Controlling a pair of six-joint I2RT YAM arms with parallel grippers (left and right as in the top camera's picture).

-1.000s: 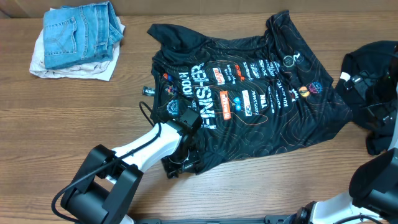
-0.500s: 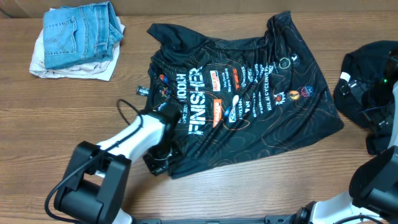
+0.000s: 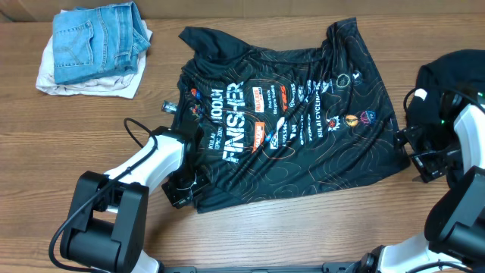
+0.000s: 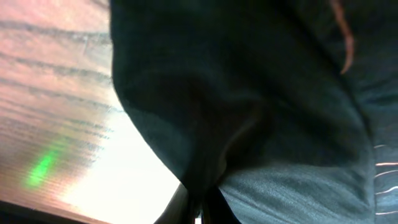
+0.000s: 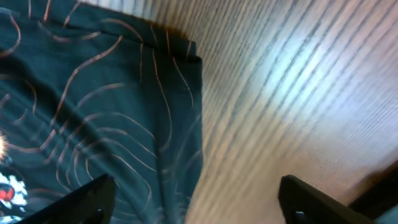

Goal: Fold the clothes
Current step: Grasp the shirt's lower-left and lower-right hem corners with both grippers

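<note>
The clothes, a black jersey (image 3: 303,129) with orange contour lines and white and red logos, lie spread across the middle of the table. My left gripper (image 3: 186,188) is shut on the jersey's near left hem corner. In the left wrist view dark fabric (image 4: 249,93) fills most of the frame and bunches into the pinched gripper (image 4: 202,210). My right gripper (image 3: 413,152) stands open at the jersey's right edge. In the right wrist view that gripper (image 5: 199,202) has its fingers wide apart, and the jersey's edge (image 5: 124,124) runs between them over the wood.
A folded pile of blue jeans (image 3: 98,38) on a white cloth sits at the back left. Another black garment (image 3: 455,72) lies at the far right, behind the right arm. A small dark tag (image 3: 168,105) lies left of the jersey.
My left gripper closed on the hem and drew it left, shifting the jersey leftwards. My right arm came in to the jersey's right edge.
</note>
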